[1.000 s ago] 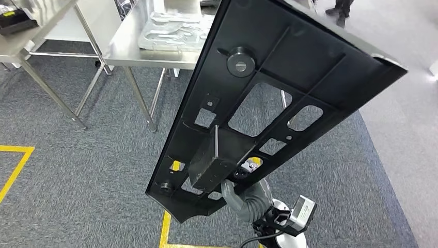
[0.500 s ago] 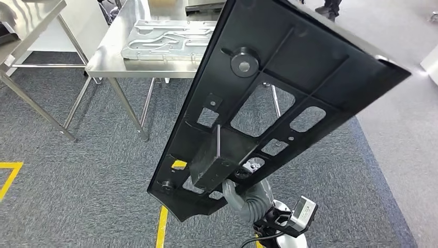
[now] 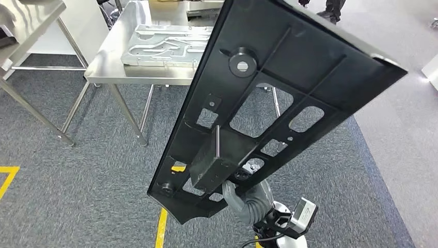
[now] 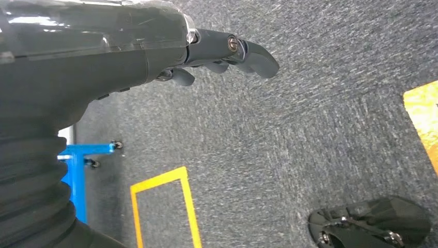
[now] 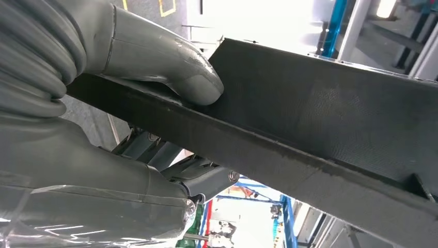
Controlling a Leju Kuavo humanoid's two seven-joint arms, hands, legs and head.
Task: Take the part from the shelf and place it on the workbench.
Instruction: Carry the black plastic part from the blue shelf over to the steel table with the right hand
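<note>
black panel held aloft in front of the steel workbench

a long black plastic panel with ribs and cut-out windows (image 3: 268,98) is held tilted in the air, its lower end gripped by the right hand (image 3: 235,194). in the right wrist view, the thick grey thumb (image 5: 170,64) is pressed on one face of the panel's edge (image 5: 310,134) and the darker fingers (image 5: 206,181) are curled under the other face, so the hand is clamped on it. the left hand (image 4: 217,51) hangs over the grey carpet (image 4: 289,134), fingers loosely curled with nothing in them.

beyond the panel stands a stainless steel workbench (image 3: 111,57); much of its top is hidden by the panel. a silver moulded metal plate (image 3: 160,44) lies on the bench, just beside the panel's upper edge as seen from the head. a second steel table (image 3: 26,20) stands to the left of the bench. yellow floor tape (image 3: 161,227) runs on the carpet below the panel's lower end.
</note>
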